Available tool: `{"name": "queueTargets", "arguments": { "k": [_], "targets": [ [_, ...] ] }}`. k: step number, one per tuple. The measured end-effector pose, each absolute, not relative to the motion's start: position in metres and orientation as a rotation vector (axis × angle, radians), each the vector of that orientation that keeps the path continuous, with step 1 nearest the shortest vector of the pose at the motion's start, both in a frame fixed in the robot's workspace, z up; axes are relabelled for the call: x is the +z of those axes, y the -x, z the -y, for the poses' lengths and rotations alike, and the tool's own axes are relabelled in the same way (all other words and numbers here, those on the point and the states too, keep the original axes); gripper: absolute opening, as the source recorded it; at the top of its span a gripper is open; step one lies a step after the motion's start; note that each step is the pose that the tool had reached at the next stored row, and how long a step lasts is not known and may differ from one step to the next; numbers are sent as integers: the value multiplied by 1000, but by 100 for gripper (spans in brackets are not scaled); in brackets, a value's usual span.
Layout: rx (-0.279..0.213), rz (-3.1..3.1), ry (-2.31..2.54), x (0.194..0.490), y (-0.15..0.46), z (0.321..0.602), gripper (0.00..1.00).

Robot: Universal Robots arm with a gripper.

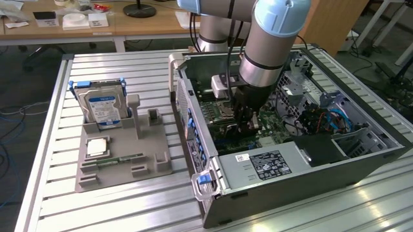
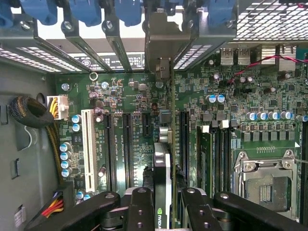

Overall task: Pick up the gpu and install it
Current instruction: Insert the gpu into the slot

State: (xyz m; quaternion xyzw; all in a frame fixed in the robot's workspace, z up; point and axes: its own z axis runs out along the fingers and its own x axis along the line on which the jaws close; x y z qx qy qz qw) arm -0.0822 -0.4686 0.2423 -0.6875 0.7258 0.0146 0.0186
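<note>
Black and thin, the gpu (image 2: 162,159) is held on edge by the gripper (image 2: 162,195), whose fingers (image 2: 140,204) are closed against its two flat faces. In the exterior view the gripper (image 1: 247,126) is seen lowered deep into the open computer case (image 1: 290,169), which lies on its side on the slatted metal surface (image 1: 129,203). The card is therefore inside the case, directly under the gripper and close over the green motherboard (image 2: 120,96).

The relation that matters is one of alignment. The long axis of the gpu is laid parallel to the long black expansion slots (image 2: 127,149). It runs from the gripper toward the rear wall of the case, where the silvery bracket (image 2: 161,43) is set among the blue latches (image 2: 130,9) of the rear openings. The lower edge of the card appears to lie just beside one long slot (image 2: 185,144), between it and a short one (image 2: 146,122). Whether that edge is already entered into a slot cannot be told, since the contact line is hidden by the card itself. The pick-up is judged complete, and the seating is judged to be in hand.
</note>
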Motion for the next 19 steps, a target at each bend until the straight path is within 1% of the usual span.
{"name": "queueTargets", "arguments": {
  "k": [19],
  "targets": [
    [38, -2222, 2160, 242, 86, 468, 27]
  ]
}}
